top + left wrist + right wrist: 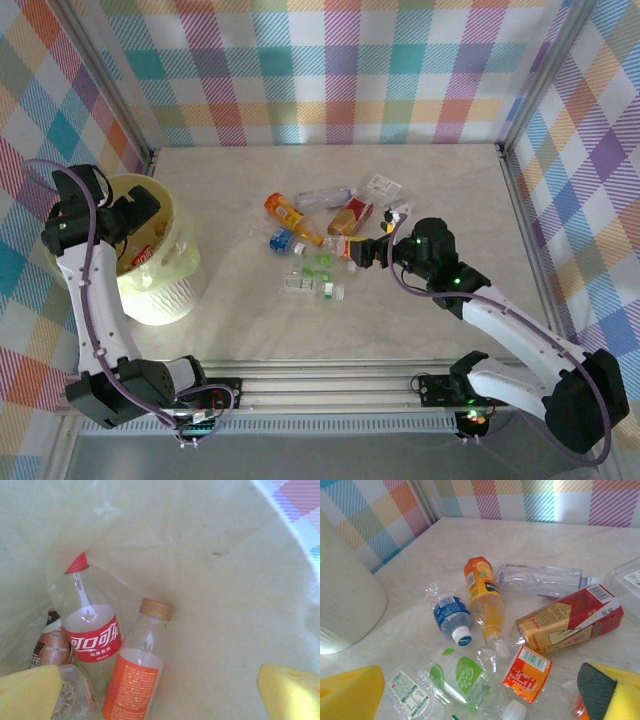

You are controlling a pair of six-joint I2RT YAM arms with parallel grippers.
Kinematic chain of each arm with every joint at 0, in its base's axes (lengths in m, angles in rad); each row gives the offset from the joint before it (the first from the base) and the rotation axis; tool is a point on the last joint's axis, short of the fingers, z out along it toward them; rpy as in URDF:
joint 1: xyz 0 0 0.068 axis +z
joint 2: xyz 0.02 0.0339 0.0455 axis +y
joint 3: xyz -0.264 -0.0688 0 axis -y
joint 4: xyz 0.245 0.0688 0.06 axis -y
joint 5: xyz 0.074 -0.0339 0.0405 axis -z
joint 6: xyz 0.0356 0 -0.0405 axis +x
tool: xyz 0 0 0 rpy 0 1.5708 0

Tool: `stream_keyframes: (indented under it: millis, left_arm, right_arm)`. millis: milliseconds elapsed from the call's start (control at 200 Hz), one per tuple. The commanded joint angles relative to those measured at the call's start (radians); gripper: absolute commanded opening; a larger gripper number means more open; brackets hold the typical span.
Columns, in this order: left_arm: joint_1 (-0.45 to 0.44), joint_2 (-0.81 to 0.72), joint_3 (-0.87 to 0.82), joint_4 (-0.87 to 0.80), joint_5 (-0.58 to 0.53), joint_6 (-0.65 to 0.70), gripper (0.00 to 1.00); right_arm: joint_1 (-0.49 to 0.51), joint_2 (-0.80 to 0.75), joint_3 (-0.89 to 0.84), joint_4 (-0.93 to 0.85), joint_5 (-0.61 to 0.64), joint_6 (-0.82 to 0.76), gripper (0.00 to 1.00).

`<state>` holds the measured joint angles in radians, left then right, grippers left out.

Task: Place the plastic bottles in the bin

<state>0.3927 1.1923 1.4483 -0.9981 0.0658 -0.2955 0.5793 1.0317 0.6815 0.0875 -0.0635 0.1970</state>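
Left arm (pixel 95 320) rises from its base up the near-left side of the bin (pixel 178 290), wrist bent over the bin's mouth, cam looking down inside. Left jaws are spread wide w/ nothing btw them and nothing held, one yellow pad (pixel 27 692) at each btm corner of the wrist view. The bin sits at the left edge of the desk (pixel 450 180). Inside the bin, under the jaws: a red-label bottle (pixel 92 637) w/ red cap, leaning. An orange-label bottle (pixel 135 680) w/ tan cap is just right of it; can't tell if they touch. A brown-label bottle (pixel 51 645) to its left is half hidden. A clear crushed bottle (pixel 75 695) in front is cut off by the pad and frame edge. Right of the bin, mid-desk and well apart from it, is a loose pile of bottles lying flat. A blue-label bottle (pixel 450 612) w/ white cap is on the bin side, an orange bottle (pixel 481 587) just beside it, a clear bottle (pixel 540 577) beyond. A green-label crushed bottle (pixel 462 675) and an orange-red-label crushed bottle (pixel 526 674) lie nearer the cam. A red-and-gold carton (pixel 570 620) is on the side away from the bin. A clear box (pixel 627 577) past it is cut off at the frame edge. Right arm (pixel 520 335): elbow folded far from the bin, forearm reaching back toward it, wrist above the pile's far-from-bin edge. Right jaws are fully spread and empty, pads (pixel 350 695) at the btm corners over the crushed bottles; contact w/ them can't be made out. Fine label print is too small to read.
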Motion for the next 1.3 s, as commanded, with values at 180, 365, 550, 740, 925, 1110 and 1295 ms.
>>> stream_keyframes:
  millis: [180,365,550,740,925,1110,1295]
  left_arm:
    - [-0.029,-0.106,0.055,0.021,0.155,-0.090,1.00]
    - [-0.076,-0.130,0.053,0.115,0.270,-0.172,1.00]
    - [-0.232,-0.119,0.070,0.178,0.267,-0.218,1.00]
    - [-0.410,-0.117,0.034,0.296,0.235,-0.259,1.00]
    - [-0.578,-0.087,0.013,0.368,0.189,-0.275,1.00]
    - [-0.748,-0.014,0.034,0.450,0.145,-0.281,1.00]
    - [-0.887,0.118,0.131,0.463,0.085,-0.230,1.00]
  right_arm:
    - [0.001,0.063,0.034,0.012,0.142,0.059,1.00]
    - [-0.008,0.106,0.064,-0.024,0.115,0.042,1.00]
    - [-0.052,0.162,0.100,-0.070,0.050,-0.010,1.00]
    - [-0.111,0.247,0.167,-0.132,0.029,-0.136,1.00]
    - [-0.195,0.351,0.270,-0.282,-0.042,-0.365,1.00]
    - [-0.313,0.414,0.340,-0.378,-0.148,-0.486,1.00]
    - [-0.457,0.533,0.473,-0.618,-0.351,-0.672,0.99]
